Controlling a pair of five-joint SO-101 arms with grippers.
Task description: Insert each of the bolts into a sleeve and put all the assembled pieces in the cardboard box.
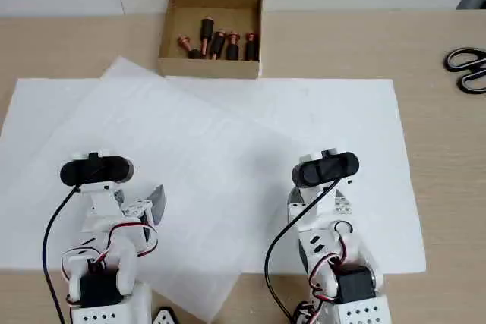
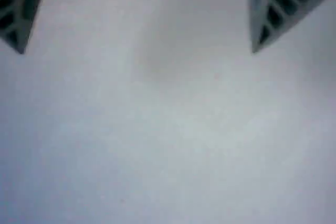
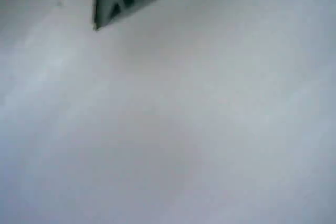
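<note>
The cardboard box (image 1: 209, 67) stands at the far edge of the table, left of centre. Inside it lie several black sleeves with copper bolts (image 1: 219, 43) pushed into them, side by side. My left gripper (image 2: 139, 51) hangs open just above the white paper with nothing between its fingers; in the high view it sits low at the near left (image 1: 148, 204). My right gripper (image 3: 105, 14) is also close over bare white paper, tucked under its wrist camera (image 1: 325, 168) at the near right. Both arms are far from the box.
Overlapping white paper sheets (image 1: 228, 149) cover most of the tabletop between the arms and the box. A pair of black scissors (image 1: 467, 68) lies at the far right edge on bare wood.
</note>
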